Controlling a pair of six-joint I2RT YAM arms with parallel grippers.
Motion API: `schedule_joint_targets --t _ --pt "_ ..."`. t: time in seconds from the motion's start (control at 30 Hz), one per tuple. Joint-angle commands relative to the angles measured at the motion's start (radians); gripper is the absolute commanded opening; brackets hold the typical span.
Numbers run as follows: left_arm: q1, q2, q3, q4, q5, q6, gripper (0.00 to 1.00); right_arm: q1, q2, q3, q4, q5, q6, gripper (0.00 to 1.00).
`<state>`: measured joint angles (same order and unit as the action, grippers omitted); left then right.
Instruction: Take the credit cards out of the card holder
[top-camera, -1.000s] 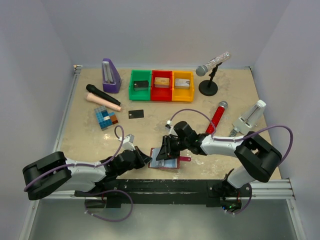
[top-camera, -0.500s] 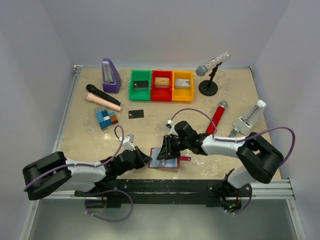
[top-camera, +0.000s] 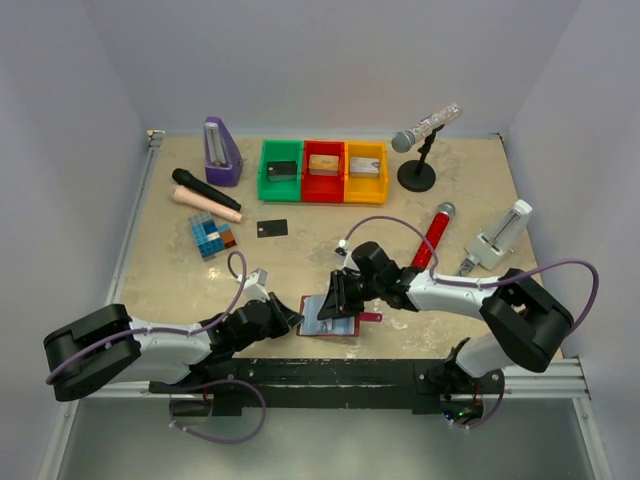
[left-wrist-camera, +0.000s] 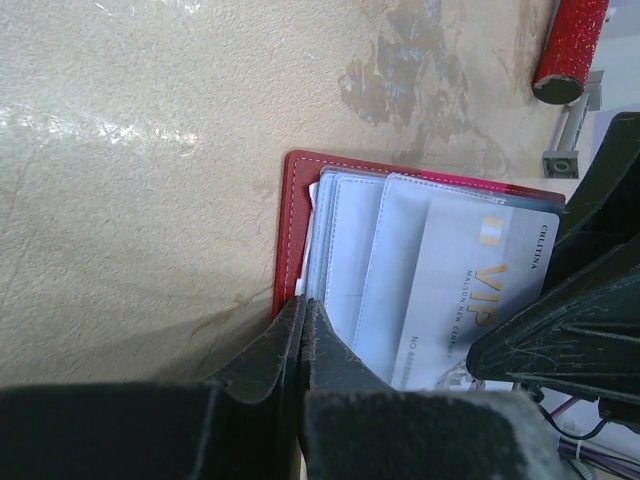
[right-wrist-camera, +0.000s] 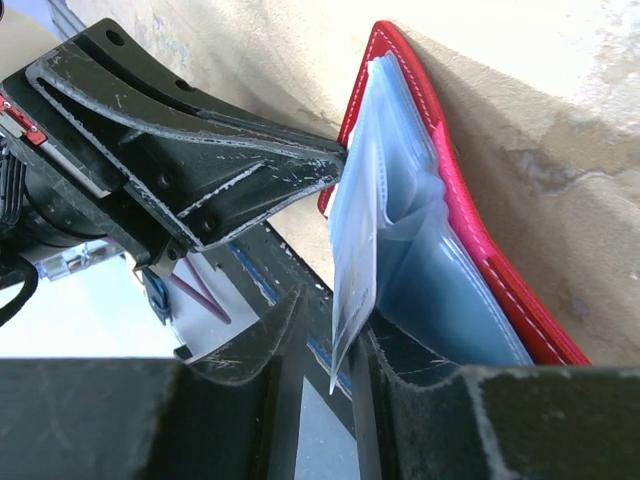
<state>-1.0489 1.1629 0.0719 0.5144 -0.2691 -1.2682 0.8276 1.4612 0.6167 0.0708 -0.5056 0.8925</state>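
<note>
The dark-red card holder (top-camera: 346, 328) lies open near the table's front edge, clear pockets up. It shows in the left wrist view (left-wrist-camera: 291, 220) and the right wrist view (right-wrist-camera: 478, 250). My left gripper (top-camera: 292, 317) is shut, its tips (left-wrist-camera: 303, 300) pinching the holder's left edge. A silvery-grey VIP card (left-wrist-camera: 480, 290) sticks partly out of a pocket. My right gripper (top-camera: 335, 300) stands around that card (right-wrist-camera: 355, 270); its jaws (right-wrist-camera: 331, 315) are slightly apart, with the card against one finger. A black card (top-camera: 272, 228) lies on the table.
Green, red and yellow bins (top-camera: 323, 170) with small blocks stand at the back. A red microphone (top-camera: 435, 235) lies right of the holder. There are also a purple metronome (top-camera: 221, 150), a black microphone (top-camera: 200, 187), a coloured block set (top-camera: 212, 236), a microphone stand (top-camera: 418, 165) and a white device (top-camera: 500, 238).
My right gripper has shifted very slightly to the right over the holder. The left arm and the holder look unmoved.
</note>
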Motion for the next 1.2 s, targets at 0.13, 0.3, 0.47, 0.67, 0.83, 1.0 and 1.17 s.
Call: schedule_joint_targets --t 0.13,0.3,0.47,0.67,0.83,1.0,1.17 --pt "-0.007 -0.012 -0.043 -0.168 -0.021 0.016 0.0 -0.012 -0.053 -0.018 0.003 0.044 -0.024 0.22" --pt "-0.007 -0.031 -0.049 -0.178 -0.028 0.013 0.0 -0.013 -0.052 -0.021 0.0 0.047 -0.026 0.2" --pt "-0.007 -0.042 -0.055 -0.183 -0.033 0.007 0.0 -0.018 -0.055 -0.029 0.001 0.049 -0.026 0.2" --pt "-0.007 -0.048 -0.061 -0.186 -0.038 0.004 0.0 -0.022 -0.059 -0.035 0.0 0.05 -0.026 0.19" --pt "-0.007 -0.049 -0.06 -0.186 -0.038 0.003 0.0 -0.027 -0.07 -0.041 -0.005 0.053 -0.029 0.17" --pt "-0.007 -0.049 -0.063 -0.188 -0.038 0.001 0.0 -0.031 -0.073 -0.046 -0.011 0.053 -0.029 0.12" --pt "-0.007 -0.054 -0.06 -0.194 -0.039 0.003 0.0 -0.036 -0.082 -0.051 -0.017 0.058 -0.029 0.12"
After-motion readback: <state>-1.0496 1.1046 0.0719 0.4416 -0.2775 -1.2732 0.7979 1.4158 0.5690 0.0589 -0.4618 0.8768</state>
